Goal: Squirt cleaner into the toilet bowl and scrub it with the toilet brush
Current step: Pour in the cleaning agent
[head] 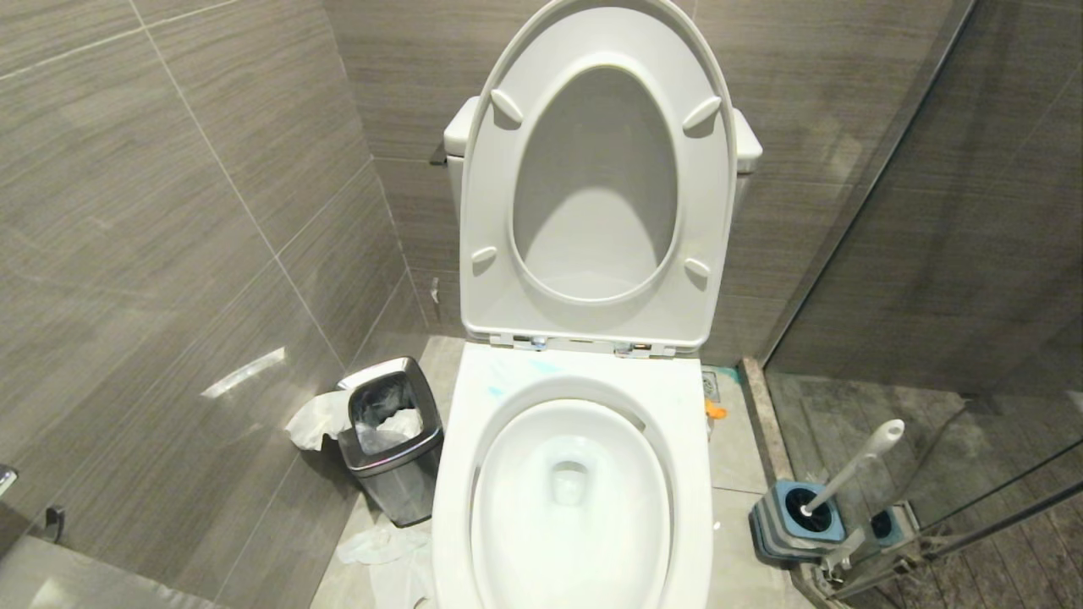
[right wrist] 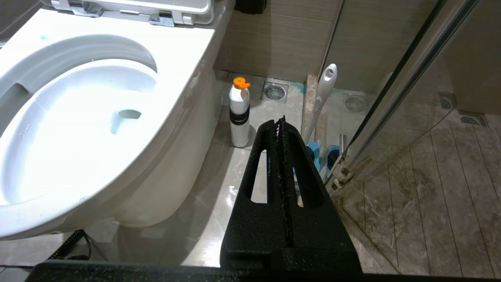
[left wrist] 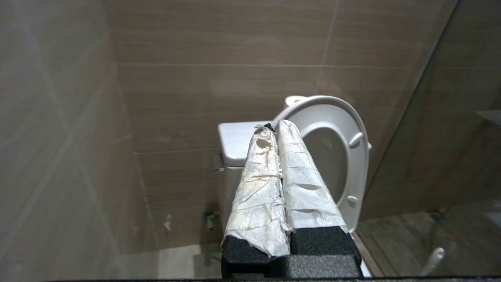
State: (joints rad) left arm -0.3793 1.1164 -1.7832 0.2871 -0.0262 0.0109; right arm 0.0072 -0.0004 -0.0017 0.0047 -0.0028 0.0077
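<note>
White porcelain fills the head view: the bowl (head: 575,499) stands open, its seat (head: 592,178) and lid tipped up against the tank (head: 461,127). Faint turquoise smears of cleaner (head: 541,368) mark the rim just below the hinges. Neither arm shows in the head view. The left claw (left wrist: 274,129) is raised in the air, its two paper-wrapped fingers (left wrist: 260,188) pressed together with nothing between them; past its tips lie the tank and the upright seat, with brown wall tiles (left wrist: 195,58) behind. The right claw (right wrist: 280,123) hangs low over the floor (right wrist: 219,203) beside the bowl, its black fingers (right wrist: 262,168) closed flat against each other and empty. Just beyond its tips the brush (right wrist: 323,98) leans in its blue-and-grey base (right wrist: 313,150), hard by the glass shower door (right wrist: 403,86). A white bottle (right wrist: 239,113) with an orange cap stands on the floor a little to the bowl side of that claw, next to the bowl's foot, and a round floor drain (right wrist: 276,91) lies farther out. In the head view the brush handle (head: 854,465) slants up from the base (head: 795,520) on the right of the bowl, while a steel bin (head: 393,440) with crumpled paper around it sits on the far side, near the tiled wall.
</note>
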